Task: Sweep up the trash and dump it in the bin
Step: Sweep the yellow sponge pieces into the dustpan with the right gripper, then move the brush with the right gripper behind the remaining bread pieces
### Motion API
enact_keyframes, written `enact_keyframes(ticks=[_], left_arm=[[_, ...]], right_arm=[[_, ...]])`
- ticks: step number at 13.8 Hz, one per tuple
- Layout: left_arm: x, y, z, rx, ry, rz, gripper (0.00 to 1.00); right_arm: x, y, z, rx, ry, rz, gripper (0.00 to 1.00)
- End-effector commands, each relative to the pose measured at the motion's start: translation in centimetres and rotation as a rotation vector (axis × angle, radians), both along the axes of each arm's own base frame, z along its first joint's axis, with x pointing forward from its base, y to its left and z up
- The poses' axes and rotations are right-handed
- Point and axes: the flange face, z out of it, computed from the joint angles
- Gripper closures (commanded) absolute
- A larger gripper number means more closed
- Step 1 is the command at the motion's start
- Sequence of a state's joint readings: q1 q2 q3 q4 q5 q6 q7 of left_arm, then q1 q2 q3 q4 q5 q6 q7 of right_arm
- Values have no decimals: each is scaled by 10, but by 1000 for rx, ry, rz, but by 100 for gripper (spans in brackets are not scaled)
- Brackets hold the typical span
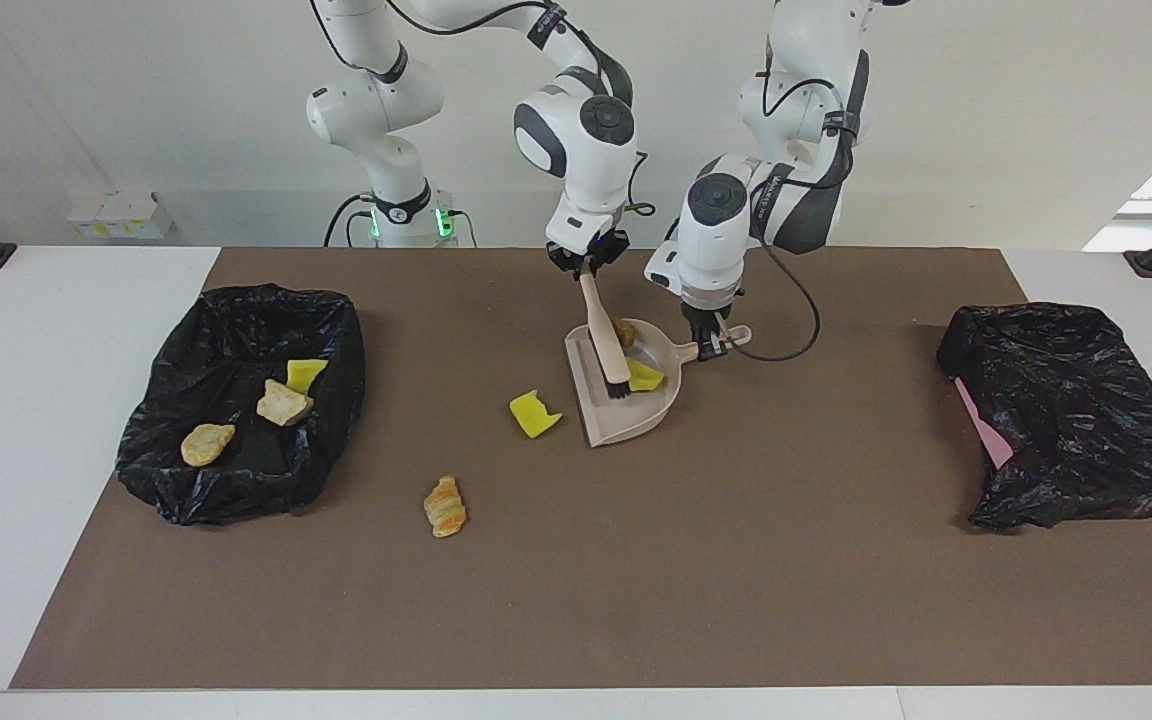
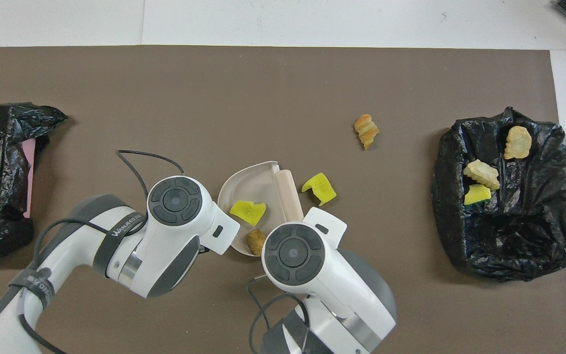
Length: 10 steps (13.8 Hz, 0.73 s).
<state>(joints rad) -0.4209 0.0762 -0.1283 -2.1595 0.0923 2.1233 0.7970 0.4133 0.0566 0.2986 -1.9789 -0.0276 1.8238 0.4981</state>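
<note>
Yellow spongy chunk (image 1: 645,376) and brown stub (image 1: 624,331) in beige dustpan (image 1: 626,417), right gripper (image 1: 588,264) clamps brush (image 1: 604,336), left gripper (image 1: 708,338) clamps dustpan handle, croissant piece (image 1: 445,505) on mat.

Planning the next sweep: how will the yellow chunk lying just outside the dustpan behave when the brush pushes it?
The yellow chunk looks spongy, so probably light and slides easily on the mat. Its ragged, flat-sided shape suggests it may tumble rather than roll. It might snag at the lip of the dustpan.
</note>
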Motion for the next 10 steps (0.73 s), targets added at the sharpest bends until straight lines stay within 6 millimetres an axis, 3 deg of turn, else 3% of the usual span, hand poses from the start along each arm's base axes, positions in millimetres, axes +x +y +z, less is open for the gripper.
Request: enact_keyframes(ticks=[1, 5, 8, 10], left_arm=[[2, 11, -1, -4, -12, 31, 100], [6, 10, 7, 14, 11, 67, 100], [6, 11, 8, 24, 24, 72, 100], [9, 9, 12, 20, 16, 73, 100]], right_arm=[[49, -34, -6, -44, -6, 31, 100], [143, -134, -18, -118, -40, 117, 100], [180, -160, -27, -213, -64, 179, 100], [194, -192, -34, -254, -47, 235, 100]])
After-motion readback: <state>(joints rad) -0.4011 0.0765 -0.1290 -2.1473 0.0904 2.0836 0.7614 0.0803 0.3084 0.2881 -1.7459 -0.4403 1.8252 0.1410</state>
